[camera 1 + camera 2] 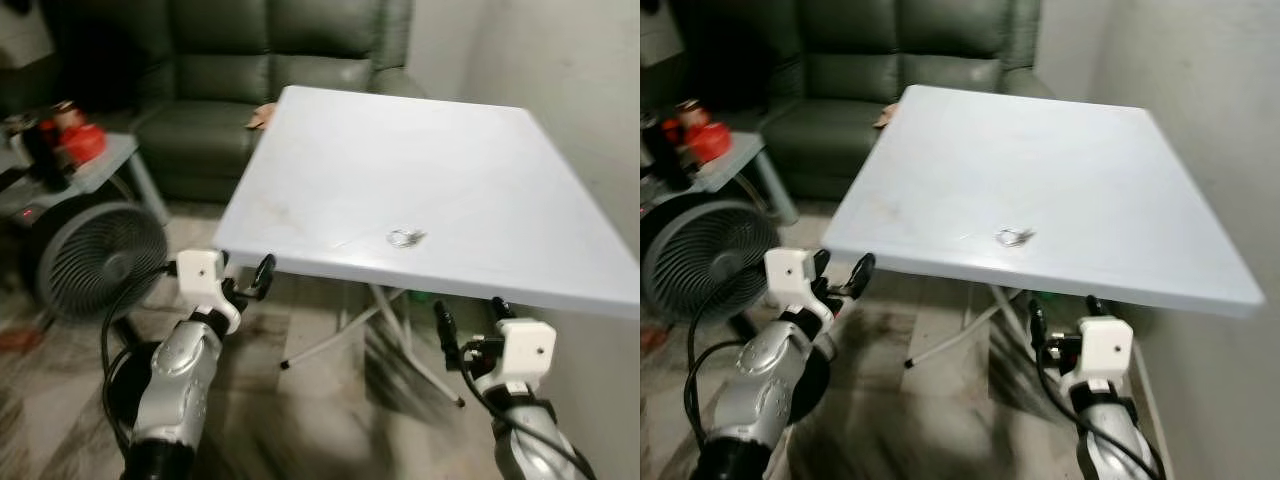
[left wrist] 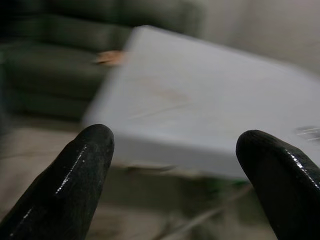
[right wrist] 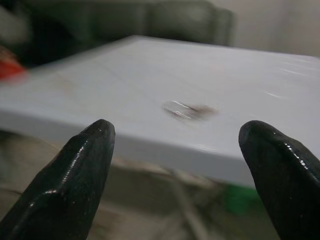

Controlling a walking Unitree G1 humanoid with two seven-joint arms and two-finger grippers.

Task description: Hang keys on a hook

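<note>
At the lower left of the frame the left gripper (image 1: 250, 283) hovers below the worktop's (image 1: 480, 150) near edge, fingers spread and holding nothing. At the lower right the right gripper (image 1: 470, 318) does likewise, fingers apart. The keys (image 1: 406, 237) lie loose on the worktop near its front edge. Left of the worktop stands a fan (image 1: 95, 258), and beyond the worktop a dark green sofa (image 1: 250, 70).

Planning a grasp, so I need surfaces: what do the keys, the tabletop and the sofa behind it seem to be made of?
Keys: likely metal, silvery with bright glints, though blurred. Tabletop: smooth white, probably plastic or laminate, with a soft sheen and faint scuffs. Sofa: dark green, leather-like, smooth padded panels with dull highlights.
</note>
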